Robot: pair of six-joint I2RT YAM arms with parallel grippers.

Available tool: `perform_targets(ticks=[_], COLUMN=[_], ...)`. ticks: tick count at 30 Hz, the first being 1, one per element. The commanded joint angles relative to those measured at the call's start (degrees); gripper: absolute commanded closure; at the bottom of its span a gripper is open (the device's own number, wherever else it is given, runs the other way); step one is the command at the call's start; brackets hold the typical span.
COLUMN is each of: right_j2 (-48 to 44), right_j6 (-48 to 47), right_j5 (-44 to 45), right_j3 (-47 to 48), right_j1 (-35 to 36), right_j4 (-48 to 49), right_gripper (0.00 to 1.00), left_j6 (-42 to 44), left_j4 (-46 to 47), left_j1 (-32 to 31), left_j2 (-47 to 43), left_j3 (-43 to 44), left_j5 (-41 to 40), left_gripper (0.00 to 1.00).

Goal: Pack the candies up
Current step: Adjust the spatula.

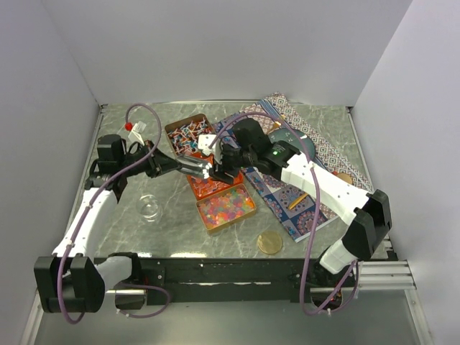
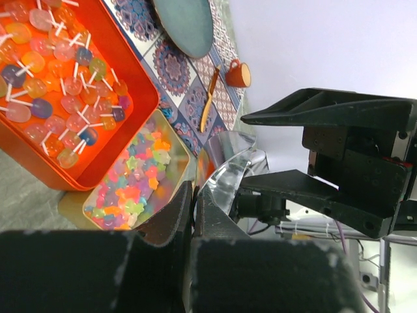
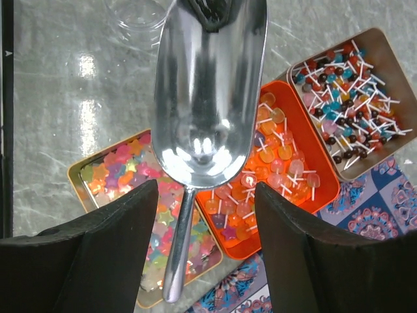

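**Scoop hanging over the candy tins, one gripper on it, the other only around it**

From above, the left gripper (image 1: 180, 164) and right gripper (image 1: 221, 171) meet nose to nose over a diagonal row of three open tins. All the candies (image 1: 226, 207) are in those: a brown tin (image 1: 169, 140) farthest back, an orange tin (image 1: 192, 188) in the middle and a gold tin (image 1: 233, 223) nearest. From up here I can't tell how the jaws stand or what's between them.

The left wrist view sorts that out. The left fingers (image 2: 176, 218) are pinched tight on the rim of a shiny metal scoop (image 2: 228, 169), and the right gripper faces it with its jaws apart. The gold tin's sweets turn out to be star-shaped jellies (image 2: 130, 189). This view also shows a small orange cup (image 2: 238, 73) by the edge of the patterned cloth (image 2: 176, 65), near a teal plate (image 2: 186, 26).

The right wrist view has the scoop full length above the orange and gold tins. Its handle runs down between the right fingers (image 3: 117, 241), which sit wide on either side without touching it. Orange lollipops (image 3: 280, 163) fill the orange tin, and small lollipops (image 3: 352, 98) in red, white and dark fill the brown one.

The table (image 1: 122, 230) is grey-green marble-look. A clear bowl (image 1: 149, 207) sits on the left and a round gold lid (image 1: 269, 242) near the front, with plain white walls around.
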Motion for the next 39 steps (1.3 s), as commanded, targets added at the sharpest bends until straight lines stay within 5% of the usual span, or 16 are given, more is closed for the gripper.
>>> perform_targets(ticks=[1, 33, 36, 39], right_j2=[-1.6, -2.4, -3.5, -4.5], right_j6=[-2.1, -5.1, -5.3, -6.0], right_j5=[1.3, 5.5, 6.5, 7.8], right_j3=[0.8, -2.5, -3.8, -4.6], right_j1=[0.8, 1.5, 1.8, 2.2], right_j4=[0.4, 2.5, 4.6, 5.7], right_gripper=[0.33, 0.68, 0.76, 1.00], left_j6=[0.4, -2.9, -4.6, -6.3], left_j4=[1.6, 6.3, 8.2, 10.0], left_j1=[1.8, 2.4, 2.6, 3.0], left_j2=[1.9, 8.3, 9.1, 10.4], left_j3=[2.3, 1.8, 1.1, 0.8], left_j5=[3.8, 8.5, 9.2, 11.4], left_gripper=[0.99, 0.99, 0.99, 0.98])
